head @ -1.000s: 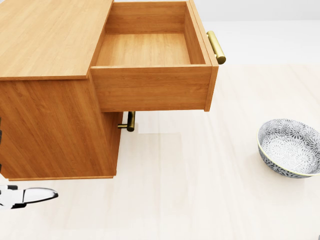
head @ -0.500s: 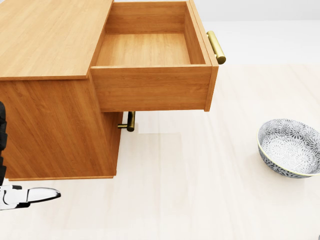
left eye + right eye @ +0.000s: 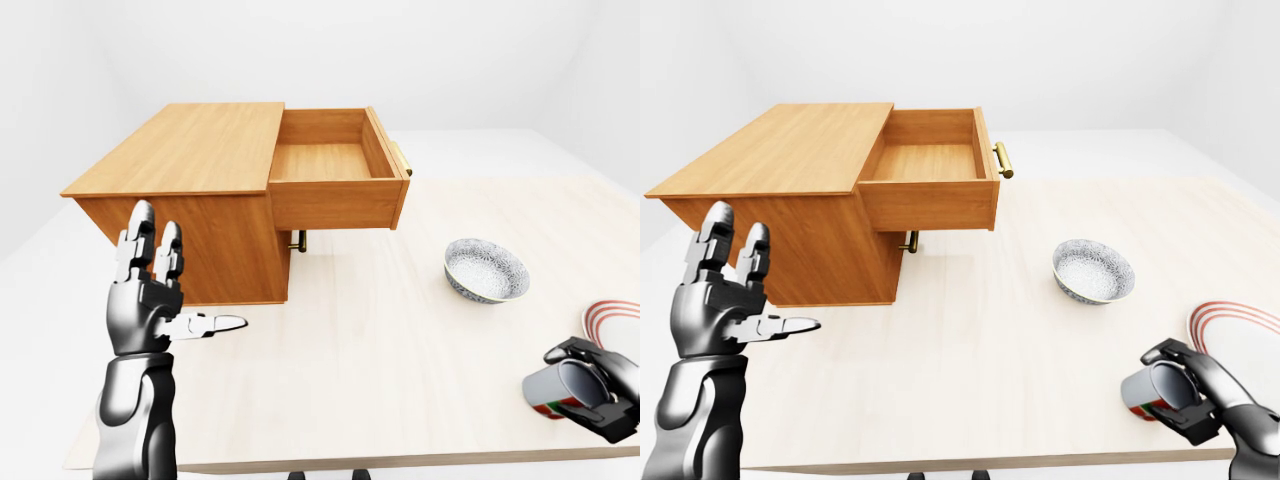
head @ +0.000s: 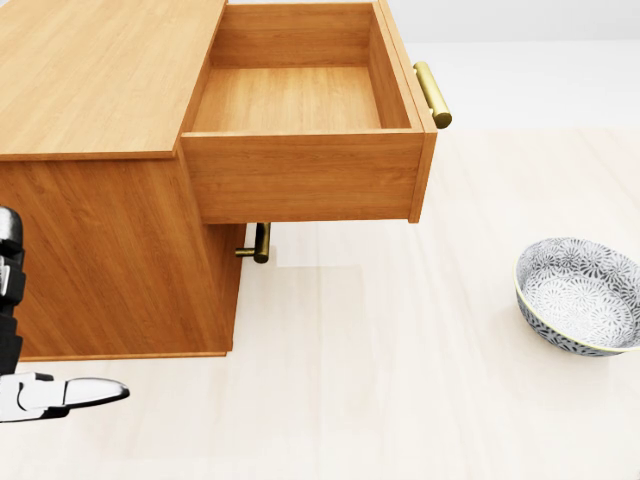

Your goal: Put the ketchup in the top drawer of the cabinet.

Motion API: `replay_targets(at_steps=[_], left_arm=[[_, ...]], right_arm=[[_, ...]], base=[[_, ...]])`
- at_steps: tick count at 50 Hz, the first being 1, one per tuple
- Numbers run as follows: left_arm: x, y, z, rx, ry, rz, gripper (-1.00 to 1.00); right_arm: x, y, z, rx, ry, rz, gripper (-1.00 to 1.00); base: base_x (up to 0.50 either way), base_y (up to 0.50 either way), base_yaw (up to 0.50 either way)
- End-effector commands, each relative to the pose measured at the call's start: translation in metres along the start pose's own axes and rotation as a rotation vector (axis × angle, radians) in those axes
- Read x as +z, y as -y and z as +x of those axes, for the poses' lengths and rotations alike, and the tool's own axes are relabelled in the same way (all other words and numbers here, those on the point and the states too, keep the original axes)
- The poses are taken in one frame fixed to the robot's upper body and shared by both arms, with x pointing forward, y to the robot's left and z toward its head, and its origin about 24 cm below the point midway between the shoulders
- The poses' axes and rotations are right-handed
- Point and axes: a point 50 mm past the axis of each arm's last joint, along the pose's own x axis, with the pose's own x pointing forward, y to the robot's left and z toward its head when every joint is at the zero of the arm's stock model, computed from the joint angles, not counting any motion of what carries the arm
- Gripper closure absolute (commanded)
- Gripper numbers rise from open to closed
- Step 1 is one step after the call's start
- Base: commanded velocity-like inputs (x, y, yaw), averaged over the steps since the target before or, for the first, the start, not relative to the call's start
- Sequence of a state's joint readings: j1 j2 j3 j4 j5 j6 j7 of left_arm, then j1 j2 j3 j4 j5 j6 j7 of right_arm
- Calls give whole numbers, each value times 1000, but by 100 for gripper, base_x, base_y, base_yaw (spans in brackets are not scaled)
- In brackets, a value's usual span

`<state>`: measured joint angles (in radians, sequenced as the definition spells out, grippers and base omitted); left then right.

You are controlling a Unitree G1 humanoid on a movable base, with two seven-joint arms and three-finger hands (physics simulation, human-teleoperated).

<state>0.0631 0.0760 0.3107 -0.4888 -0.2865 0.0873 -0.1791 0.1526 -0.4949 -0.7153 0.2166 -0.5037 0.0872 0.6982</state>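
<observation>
The ketchup bottle (image 3: 1147,393) lies on its side near the lower right corner of the right-eye view, its grey base towards me and a red and green label showing. My right hand (image 3: 1182,392) is shut round it, just above the table's near edge. The wooden cabinet (image 4: 100,70) stands at the upper left. Its top drawer (image 4: 300,180) is pulled out, open and bare inside, with a brass handle (image 4: 432,93). My left hand (image 3: 178,283) is raised at the lower left beside the cabinet, fingers spread and holding nothing.
A patterned grey bowl (image 4: 578,297) sits on the pale table to the right of the cabinet. A red-ringed plate (image 3: 1238,322) lies at the right edge, just above my right hand. A lower drawer's brass handle (image 4: 260,243) pokes out under the open drawer.
In the head view my left hand has moved a little to the right at the left edge, so more of its dark fingers show. The cabinet, drawer and bowl stay put.
</observation>
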Motion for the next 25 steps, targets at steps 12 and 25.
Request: replay_targets(at_steps=[12,25], left_arm=[[0,1,-1,-2,-1,4,-100],[7,-2,-3,5,25,11,-100]], right_arm=[[21,3,-4,-44,60,-58,100],[108,37,-48,-340,294,-347,100]], base=[[0,0,0],[0,0,0]])
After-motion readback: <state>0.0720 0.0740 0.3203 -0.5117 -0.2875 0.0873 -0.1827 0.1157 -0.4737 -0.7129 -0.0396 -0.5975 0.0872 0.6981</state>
